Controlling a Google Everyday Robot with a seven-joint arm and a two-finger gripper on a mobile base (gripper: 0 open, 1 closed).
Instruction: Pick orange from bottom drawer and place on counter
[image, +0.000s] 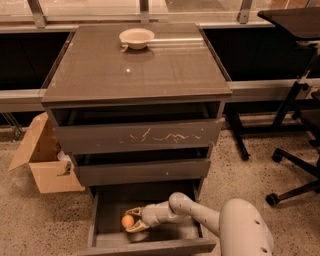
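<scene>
The orange (127, 220), a small round fruit, sits at the left middle of the open bottom drawer (150, 247). My gripper (131, 221) reaches into the drawer from the right. One finger is above the orange and one below it, closed on it. The pale arm runs from the lower right. The counter (135, 70), the glossy grey-brown top of the cabinet, lies well above.
A cream bowl (136, 37) stands at the back of the counter. The scratched top drawer (137, 136) and the middle drawer (142, 171) stick out slightly over the bottom one. An open cardboard box (45, 165) is at left, and office chair legs (295, 190) at right.
</scene>
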